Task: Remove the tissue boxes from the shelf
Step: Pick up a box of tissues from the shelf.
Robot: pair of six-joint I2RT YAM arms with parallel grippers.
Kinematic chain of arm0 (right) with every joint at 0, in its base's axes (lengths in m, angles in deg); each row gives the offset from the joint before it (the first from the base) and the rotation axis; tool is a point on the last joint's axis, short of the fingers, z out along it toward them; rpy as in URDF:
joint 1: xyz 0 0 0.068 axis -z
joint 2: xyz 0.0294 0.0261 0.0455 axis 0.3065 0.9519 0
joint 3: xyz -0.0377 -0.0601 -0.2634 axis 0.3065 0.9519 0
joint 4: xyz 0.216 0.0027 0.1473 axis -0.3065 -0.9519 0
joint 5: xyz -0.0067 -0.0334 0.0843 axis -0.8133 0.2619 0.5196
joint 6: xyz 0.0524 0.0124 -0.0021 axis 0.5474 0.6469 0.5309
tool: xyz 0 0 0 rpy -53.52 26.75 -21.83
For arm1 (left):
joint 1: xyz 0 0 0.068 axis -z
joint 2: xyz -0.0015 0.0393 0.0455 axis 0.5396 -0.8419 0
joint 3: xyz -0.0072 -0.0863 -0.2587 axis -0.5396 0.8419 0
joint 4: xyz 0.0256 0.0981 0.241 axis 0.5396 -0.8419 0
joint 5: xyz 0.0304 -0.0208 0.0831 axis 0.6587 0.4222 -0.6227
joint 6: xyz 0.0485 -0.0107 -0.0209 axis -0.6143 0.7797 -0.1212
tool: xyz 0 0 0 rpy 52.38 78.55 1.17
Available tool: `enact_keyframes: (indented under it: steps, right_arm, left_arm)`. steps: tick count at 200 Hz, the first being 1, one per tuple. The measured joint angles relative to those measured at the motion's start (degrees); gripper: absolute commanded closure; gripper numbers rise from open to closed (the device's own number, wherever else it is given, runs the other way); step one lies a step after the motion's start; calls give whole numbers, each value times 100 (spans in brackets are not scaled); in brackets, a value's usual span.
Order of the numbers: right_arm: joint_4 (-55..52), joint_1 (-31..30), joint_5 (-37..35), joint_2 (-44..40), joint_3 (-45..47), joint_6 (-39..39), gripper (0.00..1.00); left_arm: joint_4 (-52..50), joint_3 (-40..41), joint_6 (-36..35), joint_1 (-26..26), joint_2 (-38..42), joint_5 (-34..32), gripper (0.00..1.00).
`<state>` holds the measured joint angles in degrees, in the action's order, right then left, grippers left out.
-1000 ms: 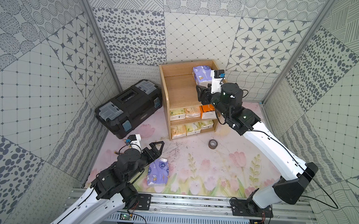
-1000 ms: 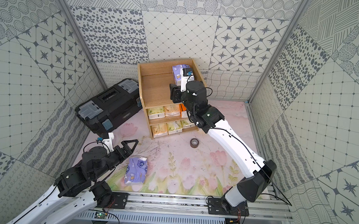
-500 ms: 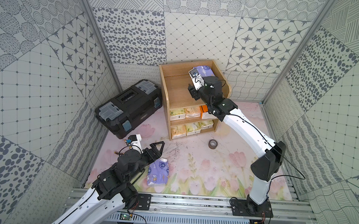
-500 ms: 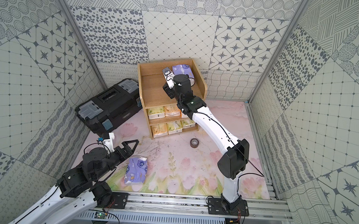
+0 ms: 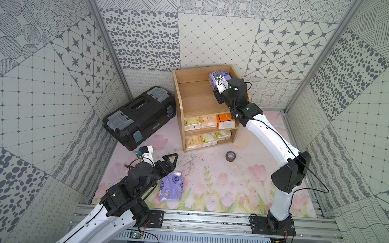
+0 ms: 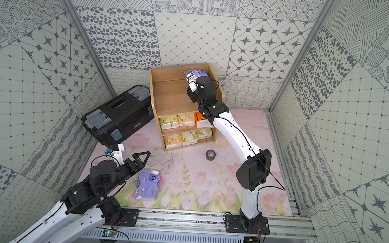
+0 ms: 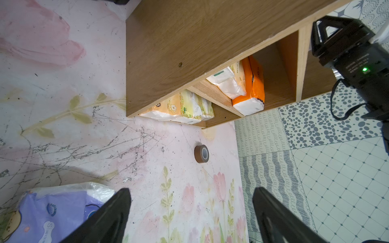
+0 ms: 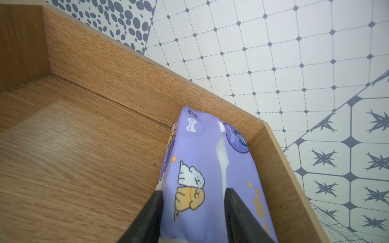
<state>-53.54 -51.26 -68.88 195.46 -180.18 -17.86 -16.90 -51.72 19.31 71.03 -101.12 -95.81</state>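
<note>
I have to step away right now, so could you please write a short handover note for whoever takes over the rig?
The left gripper is open and empty, hovering over the mat beside the floor pack.
The right gripper is on the shelf top, jaws straddling the top pack, which lies in a back corner. A firm grip is not confirmed.
Done: one lavender pack, the floor pack, is off the shelf.
Left: the top pack, then the orange pack and five cream packs in the two lower tiers.
</note>
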Motion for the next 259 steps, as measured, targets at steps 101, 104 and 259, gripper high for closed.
enact_keyframes:
  steps: [101,104,259]
  right_arm:
    - [-245,129,503,17,0,385,86]
    - [-251,129,505,20,-4,402,88]
    - [-1049,-887,682,-1596,929,588,100]
  left_arm:
    - [0,-87,2,0,-9,59,4]
    - [0,-94,2,0,-9,66,4]
    - [1797,-1587,76,-2,-1832,1143,1]
